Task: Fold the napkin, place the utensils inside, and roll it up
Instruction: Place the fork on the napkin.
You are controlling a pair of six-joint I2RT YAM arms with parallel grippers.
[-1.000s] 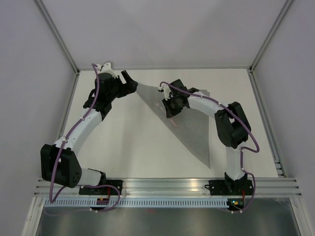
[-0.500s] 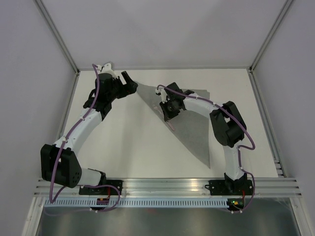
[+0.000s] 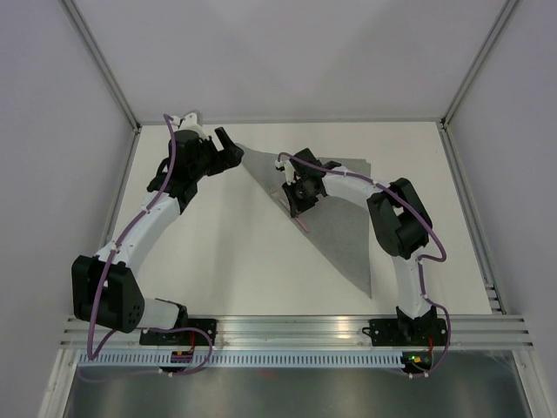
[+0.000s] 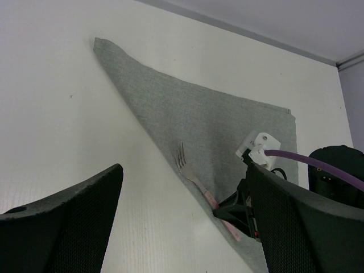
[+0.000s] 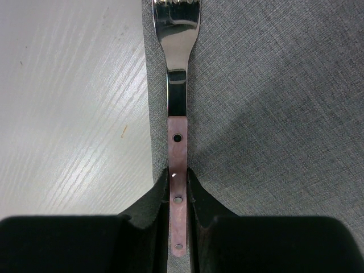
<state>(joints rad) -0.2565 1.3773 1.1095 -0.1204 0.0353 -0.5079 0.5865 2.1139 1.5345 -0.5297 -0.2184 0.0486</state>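
The grey napkin (image 3: pixel 339 213) lies folded into a triangle, its long diagonal edge facing left. My right gripper (image 3: pixel 297 198) is shut on the pink handle of the fork (image 3: pixel 301 221) and holds it low along that diagonal edge. In the right wrist view the fingers (image 5: pixel 162 199) pinch the handle of the fork (image 5: pixel 177 133), with the silvery tines pointing away over the napkin (image 5: pixel 273 114). My left gripper (image 3: pixel 228 150) is open and empty by the napkin's far left corner. Its view shows the fork (image 4: pixel 196 182) on the napkin (image 4: pixel 210 119).
The white table (image 3: pixel 226 252) stretches left of and in front of the napkin. Metal frame rails (image 3: pixel 287 326) run along the near edge, and grey walls close in the back and sides. The right arm's elbow (image 3: pixel 396 222) hangs over the table just right of the napkin.
My right gripper has lowered the fork a little at the napkin's diagonal edge. The left arm has not moved.
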